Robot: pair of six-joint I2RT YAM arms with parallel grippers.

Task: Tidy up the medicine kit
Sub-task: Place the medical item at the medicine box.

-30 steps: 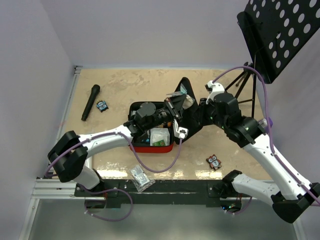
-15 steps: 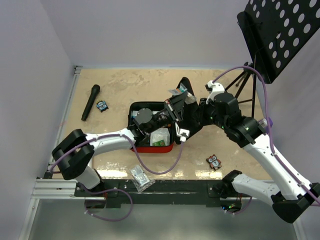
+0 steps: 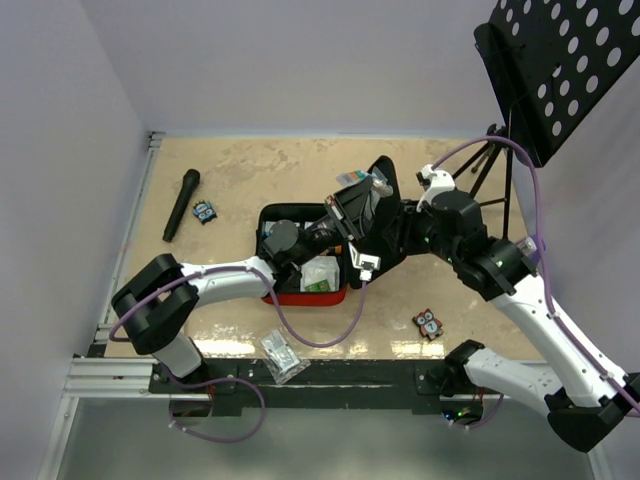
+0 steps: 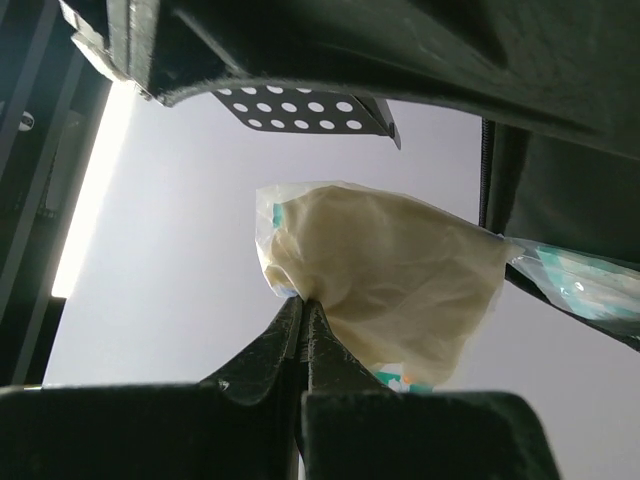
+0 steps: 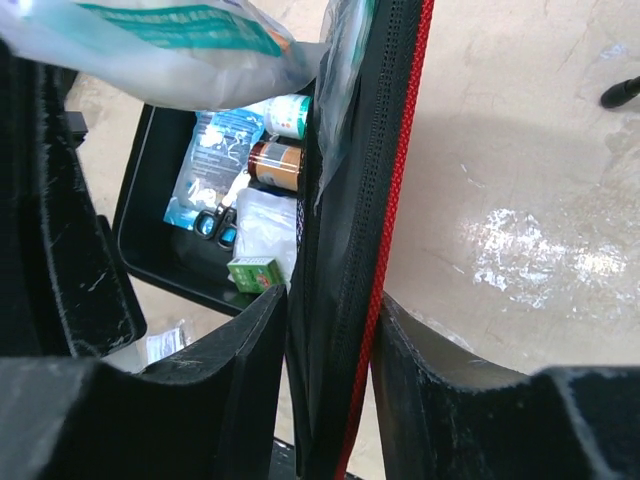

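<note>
The left gripper (image 4: 303, 312) has its black fingers pressed together on the lower edge of a clear plastic packet with cream contents and teal print (image 4: 385, 275), holding it up above the case. The right gripper (image 5: 330, 300) straddles the raised lid (image 5: 345, 190), one finger on the black lining side and the other beside the red zipper edge. I cannot tell whether it clamps the rim or only brackets it.

The lid belongs to the medicine kit (image 3: 300, 297), a red rounded-square soft zip case. It sits open at the middle of the tan table (image 3: 250, 170), with its lid standing nearly upright on its right side. In its black tray lie a brown bottle (image 5: 277, 165), a blue-and-white sachet (image 5: 215, 160), black-handled scissors (image 5: 215, 225) and a small green box (image 5: 255, 272).

Well apart to the left lies a black microphone (image 3: 182, 205), with a small blue card (image 3: 205, 211) just beside it. A crinkled silver packet (image 3: 280, 355) sits near the front edge, and a small brown owl-like figure (image 3: 429, 323) lies to the near right.
</note>
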